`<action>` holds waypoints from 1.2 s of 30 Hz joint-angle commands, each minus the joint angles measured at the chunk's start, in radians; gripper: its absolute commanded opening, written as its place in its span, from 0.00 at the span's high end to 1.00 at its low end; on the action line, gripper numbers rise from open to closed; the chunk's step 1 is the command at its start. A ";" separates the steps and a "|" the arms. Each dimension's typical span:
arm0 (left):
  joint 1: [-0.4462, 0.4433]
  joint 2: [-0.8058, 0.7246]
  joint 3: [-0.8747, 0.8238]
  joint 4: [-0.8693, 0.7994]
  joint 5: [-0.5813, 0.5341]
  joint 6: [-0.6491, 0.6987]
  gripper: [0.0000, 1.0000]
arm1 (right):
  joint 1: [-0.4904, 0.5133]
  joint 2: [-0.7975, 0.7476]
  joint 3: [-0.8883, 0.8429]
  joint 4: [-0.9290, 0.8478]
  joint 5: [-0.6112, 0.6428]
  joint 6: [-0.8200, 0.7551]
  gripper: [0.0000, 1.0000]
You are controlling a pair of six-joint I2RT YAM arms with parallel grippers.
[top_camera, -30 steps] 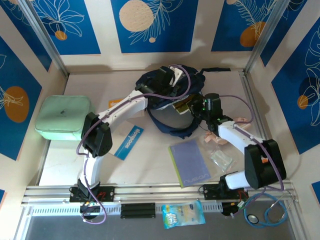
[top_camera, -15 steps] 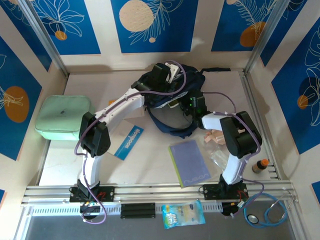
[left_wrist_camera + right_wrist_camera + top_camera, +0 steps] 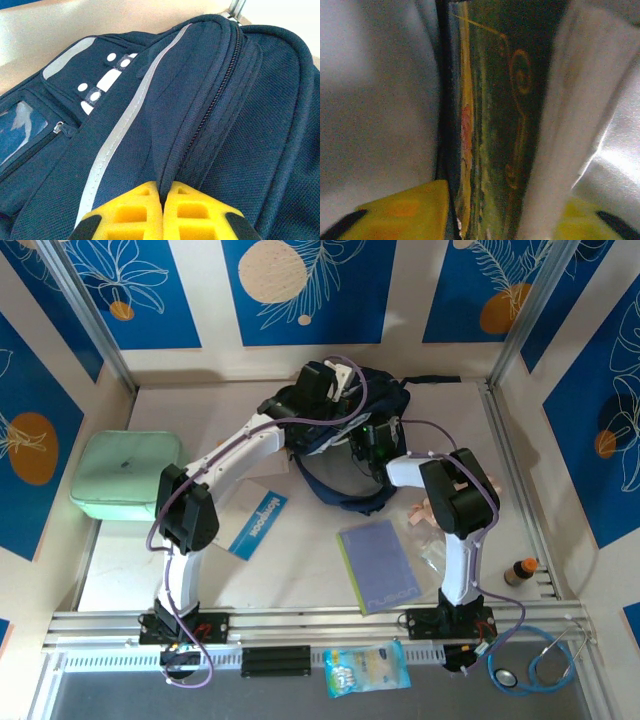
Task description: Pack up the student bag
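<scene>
Unfolding at the elbow since a second ago, the right arm has pushed the right hand [image 3: 370, 443] deeper into the mouth of the student bag [image 3: 392, 405], which sits at the far middle of the surface [image 3: 300, 570]. Inside, against grey lining, its yellow fingers [image 3: 405, 210] stand apart around a dark green book [image 3: 495, 100] with yellow scrollwork. Over on top, the left hand [image 3: 161, 192] has its fingers pressed together, pinching a fold of navy fabric beside the zipper.

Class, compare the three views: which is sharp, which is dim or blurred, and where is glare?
Top external: evenly lit, sharp. Left wrist: bright, crisp weave on the student bag. Right wrist: dim, blurred throughout, with glare on the pale fabric at right.
</scene>
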 commanded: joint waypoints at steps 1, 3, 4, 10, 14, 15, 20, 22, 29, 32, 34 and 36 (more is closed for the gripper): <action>0.016 -0.077 0.073 0.051 0.011 -0.034 1.00 | 0.016 -0.043 0.012 -0.033 0.019 0.010 0.48; 0.022 -0.074 0.080 0.044 -0.006 -0.044 1.00 | 0.024 -0.097 -0.037 -0.033 -0.013 0.015 0.41; 0.024 -0.071 0.082 0.045 -0.012 -0.049 1.00 | 0.029 -0.132 -0.066 -0.031 -0.037 0.002 0.40; 0.028 -0.067 0.042 0.076 -0.016 -0.059 1.00 | 0.078 -0.417 -0.249 -0.231 -0.037 -0.066 0.36; 0.028 -0.059 -0.004 0.078 0.001 -0.057 1.00 | 0.087 -0.600 -0.330 -0.424 -0.032 -0.098 0.33; 0.029 -0.061 -0.021 0.079 0.003 -0.058 1.00 | 0.087 -0.633 -0.339 -0.471 -0.032 -0.112 0.32; 0.029 -0.093 -0.156 0.084 -0.002 -0.041 0.98 | 0.082 -0.840 -0.376 -0.811 0.002 -0.271 0.30; 0.028 -0.113 -0.213 0.090 0.006 -0.046 0.90 | 0.065 -0.907 -0.368 -0.898 0.005 -0.368 0.29; 0.025 -0.198 -0.390 0.007 0.056 -0.144 0.44 | -0.062 -1.022 -0.244 -1.190 -0.079 -0.613 0.25; 0.011 -0.261 -0.481 -0.040 0.071 -0.209 0.34 | -0.076 -1.023 -0.220 -1.265 -0.132 -0.658 0.25; 0.000 -0.310 -0.547 -0.067 0.080 -0.277 0.30 | -0.062 -1.011 -0.214 -1.303 -0.163 -0.669 0.25; -0.009 -0.355 -0.631 -0.047 0.139 -0.367 0.29 | -0.035 -0.992 -0.217 -1.331 -0.184 -0.667 0.26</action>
